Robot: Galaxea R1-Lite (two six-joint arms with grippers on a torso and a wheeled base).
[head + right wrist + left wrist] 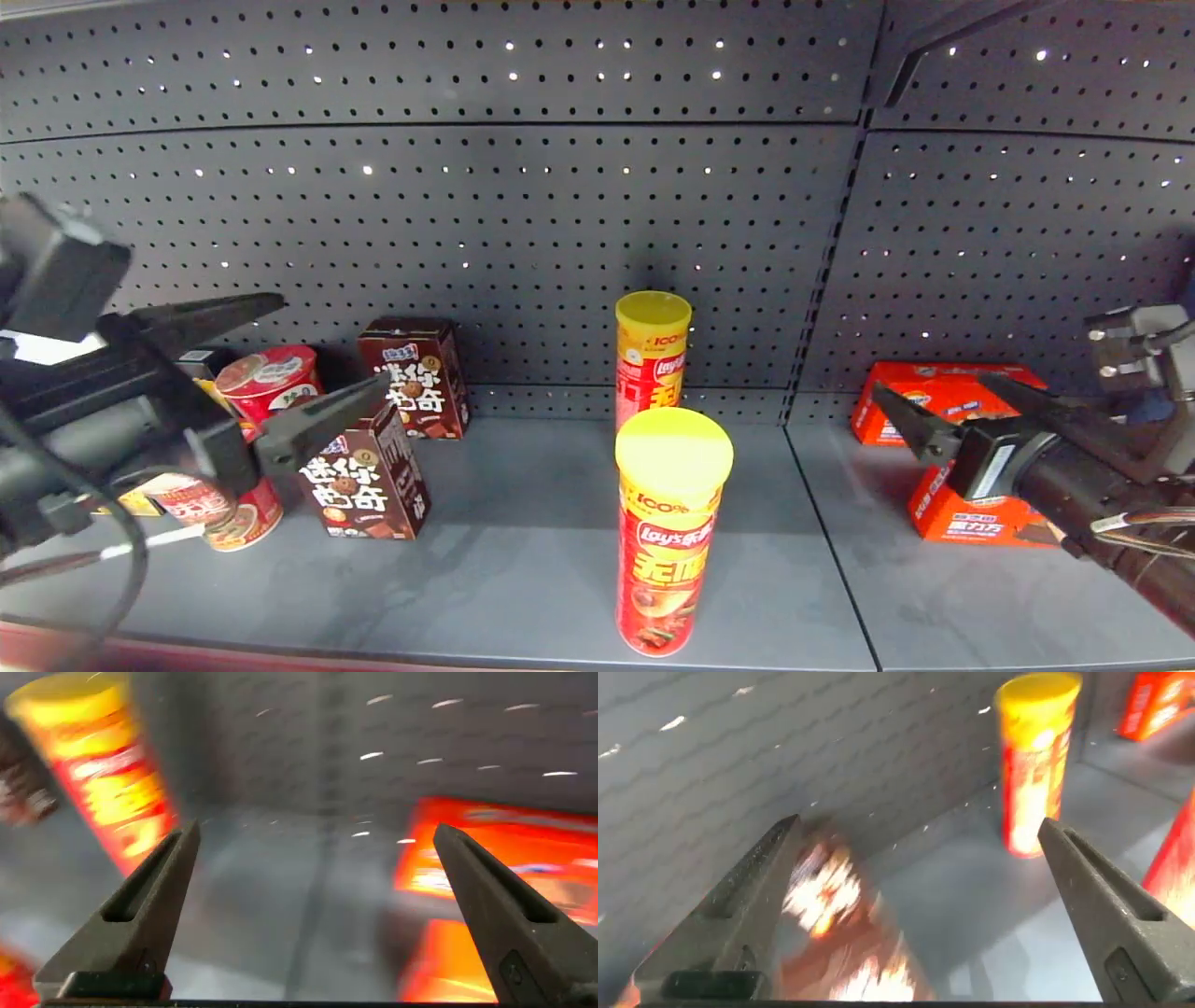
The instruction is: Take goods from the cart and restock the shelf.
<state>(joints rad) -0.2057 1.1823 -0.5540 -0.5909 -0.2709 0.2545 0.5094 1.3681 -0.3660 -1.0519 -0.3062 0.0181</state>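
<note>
Two red chip cans with yellow lids stand mid-shelf, one at the front [670, 537] and one behind it [652, 359]. My left gripper [332, 342] hangs open and holds nothing at the shelf's left, over two brown snack boxes [369, 481] and cup noodles [269, 378]. In the left wrist view its fingers [738, 924] frame a blurred brown box [845, 943], with a chip can [1035, 761] farther off. My right gripper [934, 385] is open and holds nothing in front of the orange boxes [943, 392]. The right wrist view shows a chip can [93, 765] and an orange box [509, 859] beyond that gripper [318, 829].
The grey shelf board [523, 569] has free room around the front can and left of the orange boxes. A perforated dark back panel [523, 205] closes the rear. A second cup noodle [233, 518] lies at the shelf's left front.
</note>
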